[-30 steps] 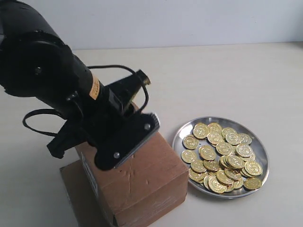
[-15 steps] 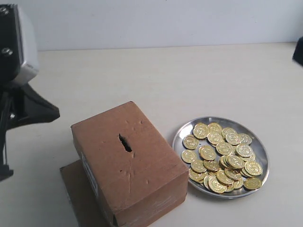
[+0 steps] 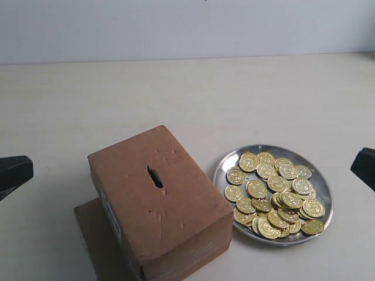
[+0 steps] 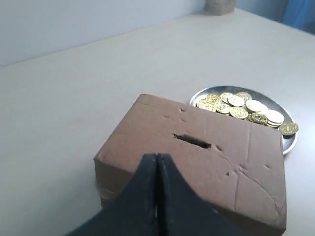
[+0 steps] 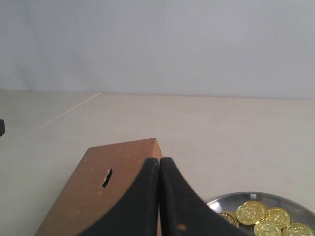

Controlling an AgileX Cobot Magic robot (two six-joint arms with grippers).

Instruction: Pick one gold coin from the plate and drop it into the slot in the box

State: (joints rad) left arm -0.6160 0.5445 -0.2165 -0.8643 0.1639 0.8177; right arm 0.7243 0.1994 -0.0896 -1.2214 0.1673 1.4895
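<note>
The brown cardboard box (image 3: 170, 216) stands left of the middle, its dark slot (image 3: 155, 177) uncovered on top. Right of it the silver plate (image 3: 225, 166) holds several gold coins (image 3: 275, 193). Only a black tip of the left arm (image 3: 14, 173) and one of the right arm (image 3: 365, 167) show at the exterior view's edges. My left gripper (image 4: 157, 157) is shut and empty, off to the left of the box (image 4: 236, 162). My right gripper (image 5: 159, 161) is also shut and empty, off to the right of the plate (image 5: 220, 202).
A flat piece of brown cardboard (image 3: 94, 231) lies under the box and sticks out to its left. The pale tabletop (image 3: 193, 99) stretches back to a light wall. A beige object (image 4: 220, 6) stands at the table's far end in the left wrist view.
The left arm, which hung over the box and hid the slot a second ago, has drawn back to the left edge. The right arm's black tip has dropped lower at the right edge.
</note>
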